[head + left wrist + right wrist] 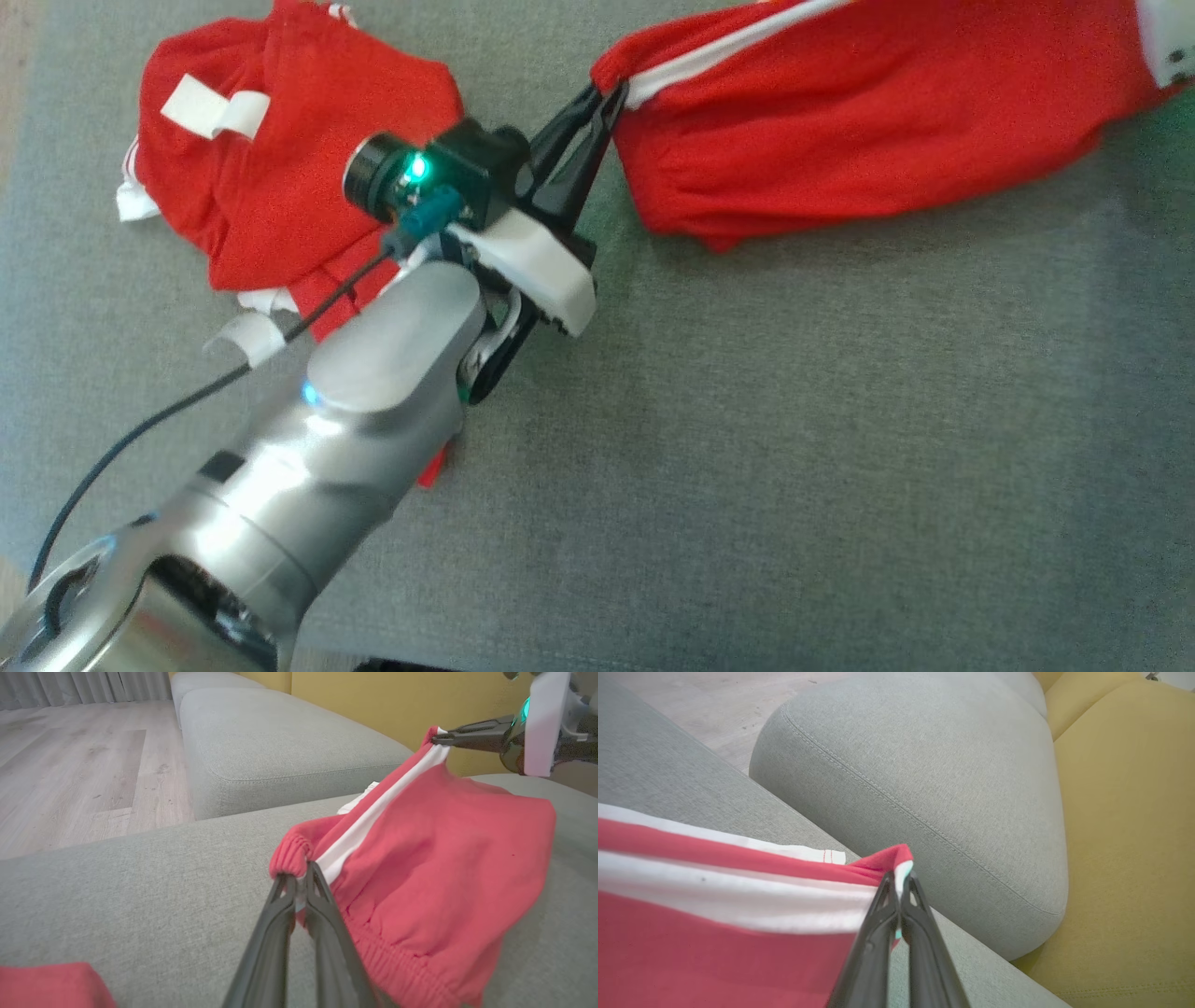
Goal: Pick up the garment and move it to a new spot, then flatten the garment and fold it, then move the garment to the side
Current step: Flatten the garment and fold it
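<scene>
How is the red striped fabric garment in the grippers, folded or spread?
Spread: the red striped garment stretches between the left gripper and right gripper, each pinching one end.

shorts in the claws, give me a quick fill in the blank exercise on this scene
1. The shorts are red with a ____ stripe.
2. The left claw is ____ on their elastic end.
3. Past the right claw, shut on the other end, sits a ____ seat.
4. A second red heap lies on the ____ cushion.

Missing words: white; shut; yellow; grey
</scene>
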{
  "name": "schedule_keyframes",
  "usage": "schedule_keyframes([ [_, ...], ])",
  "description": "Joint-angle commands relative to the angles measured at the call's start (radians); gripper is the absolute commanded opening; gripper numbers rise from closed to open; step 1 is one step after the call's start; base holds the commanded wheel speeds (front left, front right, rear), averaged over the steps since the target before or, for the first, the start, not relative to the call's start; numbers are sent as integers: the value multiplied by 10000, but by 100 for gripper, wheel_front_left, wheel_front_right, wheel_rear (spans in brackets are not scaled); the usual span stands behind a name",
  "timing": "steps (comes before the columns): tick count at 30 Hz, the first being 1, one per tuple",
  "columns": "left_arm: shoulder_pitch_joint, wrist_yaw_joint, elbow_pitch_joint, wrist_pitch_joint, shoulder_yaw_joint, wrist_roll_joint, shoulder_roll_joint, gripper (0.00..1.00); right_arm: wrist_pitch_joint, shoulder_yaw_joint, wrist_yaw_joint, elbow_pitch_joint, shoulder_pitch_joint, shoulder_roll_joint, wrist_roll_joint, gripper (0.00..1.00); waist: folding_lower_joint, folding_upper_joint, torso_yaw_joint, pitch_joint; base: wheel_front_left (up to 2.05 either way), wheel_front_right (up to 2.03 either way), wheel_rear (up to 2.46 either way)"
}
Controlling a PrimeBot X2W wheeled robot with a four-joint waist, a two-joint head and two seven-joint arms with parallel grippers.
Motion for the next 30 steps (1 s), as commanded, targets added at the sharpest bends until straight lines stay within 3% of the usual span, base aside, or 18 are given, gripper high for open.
schedule_keyframes([
  [1, -514, -38, -39, -134, 479, 74, 142, 0, -132, 16, -9, -56, -350, 85, -127, 0, -1, 0, 170, 233, 0, 0, 0],
  [5, -722, -119, 260, -227, 589, 125, -41, 0, -179, -4, -9, 534, -694, 212, -442, 0, -1, 0, 233, 424, 0, 0, 0],
  [6, -760, -133, 327, -244, 615, 141, -83, 18, -261, -60, -9, 630, -786, 193, -565, 93, -1, 0, 244, 459, 0, 0, 0],
  [7, -794, -138, 393, -258, 642, 158, -123, 49, -280, -238, -9, 767, -873, 184, -631, 100, -1, 0, 254, 486, 0, 0, 0],
  [8, -821, -136, 460, -270, 670, 176, -161, 93, -347, -352, -9, 866, -924, 210, -723, 100, -1, 0, 262, 498, 0, 0, 0],
  [9, -838, -109, 536, -280, 706, 192, -197, 100, -443, -520, -9, 956, -962, 241, -775, 100, -1, 0, 266, 496, 0, 0, 0],
  [17, -772, 231, 902, -318, 1138, 562, -146, 100, -1456, -1983, -9, 1497, -786, 623, -1029, 100, -1, 0, 148, -71, 0, 0, 0],
  [23, 3, 888, -297, -321, 2657, 1244, 307, 100, -2812, -3736, -9, 1385, 20, 1252, -418, 100, -1, 0, -204, -1106, 0, 0, 0],
  [27, 950, 1243, -1334, -322, 3687, 1892, 523, 100, -3029, -4754, -9, 454, 953, 1854, 157, 100, -1, 0, -460, -1752, 0, 0, 0],
  [30, 1841, 1392, -2150, -322, 4395, 2436, 662, 100, -3040, -5275, -9, -1014, 2106, 2522, 648, 100, -1, 0, -695, -2208, 0, 0, 0],
])
